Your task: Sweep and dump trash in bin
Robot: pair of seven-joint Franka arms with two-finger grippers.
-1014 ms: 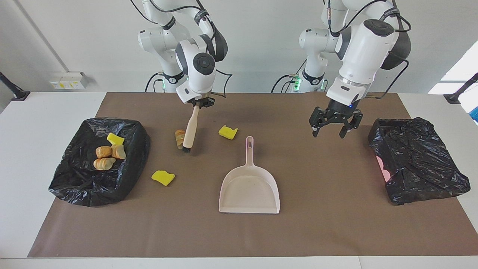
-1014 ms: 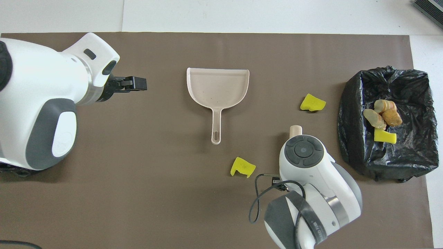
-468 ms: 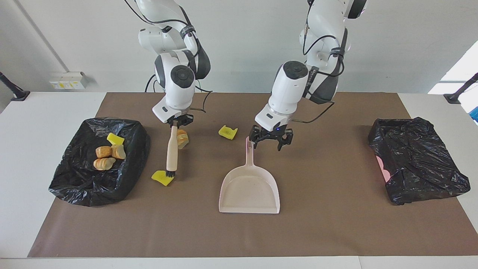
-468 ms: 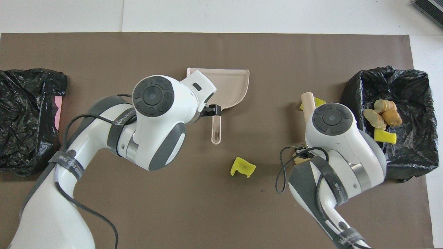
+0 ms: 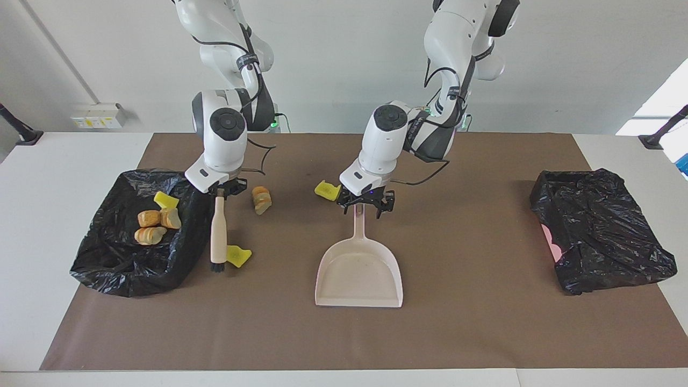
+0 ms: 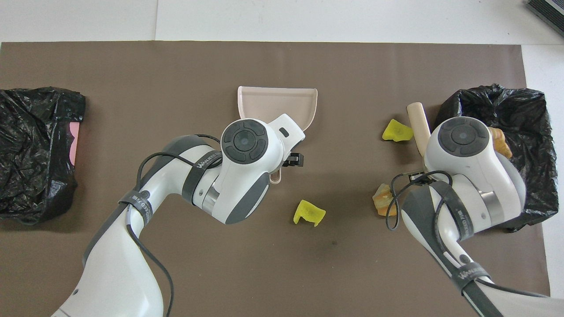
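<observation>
My right gripper [image 5: 219, 192] is shut on the top of a beige brush [image 5: 217, 231] that hangs upright, bristles down by a yellow scrap [image 5: 238, 256] on the brown mat, beside the black-bagged bin [image 5: 115, 263]. A bread chunk [image 5: 262, 199] and a second yellow scrap [image 5: 327, 190] lie nearer the robots. In the bin lie bread chunks [image 5: 153, 226] and a yellow scrap [image 5: 166, 200]. My left gripper [image 5: 365, 208] is open, its fingers above the handle of the beige dustpan [image 5: 359, 271]. In the overhead view the brush [image 6: 418, 123] and dustpan [image 6: 277, 102] show.
A second black bag [image 5: 602, 231] with a pink patch lies at the left arm's end of the table. The brown mat [image 5: 484, 322] covers most of the table.
The left gripper swung from over the mat near the left arm's end to the dustpan's handle and came lower. The right gripper carried the brush toward the bin, past the bread chunk, to the yellow scrap.
</observation>
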